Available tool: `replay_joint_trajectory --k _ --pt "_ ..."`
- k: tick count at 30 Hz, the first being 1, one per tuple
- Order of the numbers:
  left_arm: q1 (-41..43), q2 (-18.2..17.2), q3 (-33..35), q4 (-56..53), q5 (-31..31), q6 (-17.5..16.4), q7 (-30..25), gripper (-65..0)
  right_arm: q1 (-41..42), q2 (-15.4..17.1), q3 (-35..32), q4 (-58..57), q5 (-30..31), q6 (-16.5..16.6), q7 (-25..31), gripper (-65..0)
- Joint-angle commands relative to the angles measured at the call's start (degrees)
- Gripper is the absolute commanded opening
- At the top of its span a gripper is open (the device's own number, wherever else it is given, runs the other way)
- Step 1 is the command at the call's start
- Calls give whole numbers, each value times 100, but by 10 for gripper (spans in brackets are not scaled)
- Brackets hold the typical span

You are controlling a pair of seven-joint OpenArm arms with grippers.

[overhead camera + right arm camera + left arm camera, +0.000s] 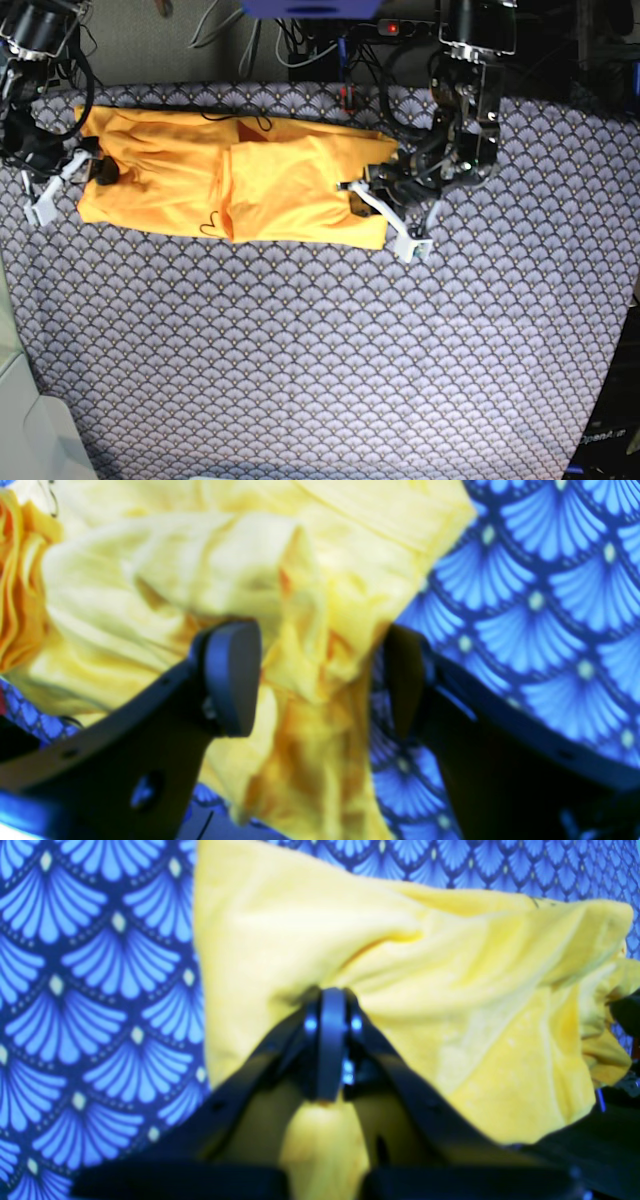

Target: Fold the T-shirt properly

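Note:
The yellow-orange T-shirt (270,190) lies as a long band across the far part of the table, with a small black heart mark (210,222) near its front edge. My left gripper (327,1000) is shut on a pinch of the T-shirt (400,965) at the band's right end (358,197). The fabric bunches and creases around its closed jaws. My right gripper (320,680) is open at the band's left end (98,172). Its two dark fingers (232,675) straddle a crumpled fold of the T-shirt (175,570), apart from each other.
A blue-grey scallop-patterned cloth (320,350) covers the whole table. Cables and a power strip (390,28) run along the back edge behind the arms. A white surface (30,430) shows at the bottom left corner.

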Motion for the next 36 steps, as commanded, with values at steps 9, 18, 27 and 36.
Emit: replay_joint_trajectory --k 9,18,27,36 --pt "-112 -134 -23 253 -819 25 -128 -650 16 -87 -505 90 90 25 -66 -290" --pt "-76 -266 -709 271 -1347 25 -75 -650 78 -87 -470 90 90 25 -66 -535" --pt "328 -573 -1157 869 -1347 17 -75 -650 34 -236 -461 1338 90 25 -514 -650" --pt "609 -881 -1483 825 -1285 -19 -111 -650 51 -966 -461 3035 90 25 -1512 -650"
